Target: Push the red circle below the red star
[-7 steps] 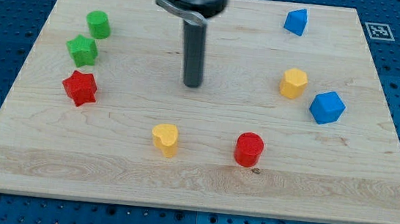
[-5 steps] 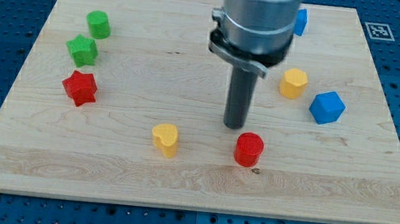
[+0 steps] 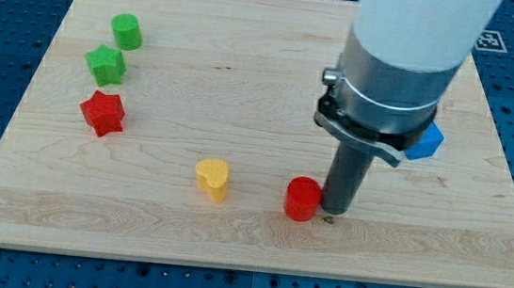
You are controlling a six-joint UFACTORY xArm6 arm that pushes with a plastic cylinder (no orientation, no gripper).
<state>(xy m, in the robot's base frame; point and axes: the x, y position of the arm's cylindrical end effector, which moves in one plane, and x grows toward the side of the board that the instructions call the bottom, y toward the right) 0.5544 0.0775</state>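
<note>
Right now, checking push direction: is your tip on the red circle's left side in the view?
No: my tip stands against the red circle on its right side in the view.

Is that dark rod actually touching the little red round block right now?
Touching. The camera view shows my tip pressed against the red circle on its right side in the view, with no strip of board visible between them.

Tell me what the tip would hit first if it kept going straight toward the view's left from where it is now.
My tip sits against the right side of the red circle block, so that comes first. Next in line, roughly, is the yellow heart-shaped block, though depth is unclear.
</note>
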